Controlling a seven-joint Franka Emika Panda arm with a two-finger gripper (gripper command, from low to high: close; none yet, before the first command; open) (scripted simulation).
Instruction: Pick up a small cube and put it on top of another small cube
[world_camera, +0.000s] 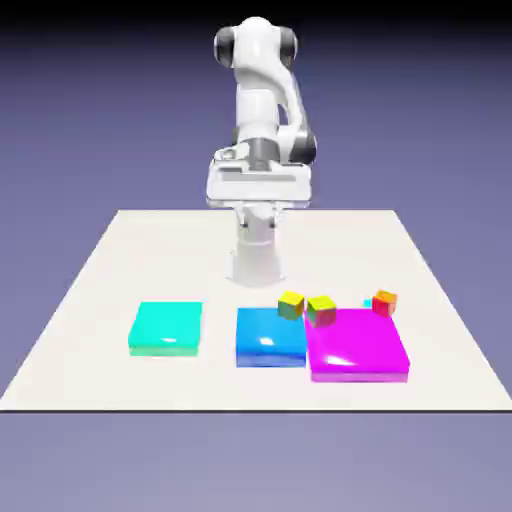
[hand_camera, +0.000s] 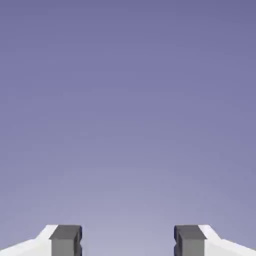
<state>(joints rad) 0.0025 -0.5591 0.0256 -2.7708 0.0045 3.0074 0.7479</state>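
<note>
Gripper (hand_camera: 128, 241): released, fingers apart | orange-topped cube (world_camera: 384, 303): on magenta slab (world_camera: 358, 342), at its one o'clock, exterior view | Advised: jaws be centred over cube, lowered squarely, underlying slab avoided

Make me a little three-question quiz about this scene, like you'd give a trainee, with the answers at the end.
1. Which slab lies farthest to the exterior view's left: turquoise, blue or magenta?
2. True or false: the gripper is holding a cube.
3. Fill in: the small orange-topped cube shows a ____ face toward the camera.

Key:
1. The turquoise slab; the blue slab and magenta slab lie farther right.
2. False: the gripper is open, with only backdrop between its fingertips.
3. Red, on the orange-topped cube.
</note>
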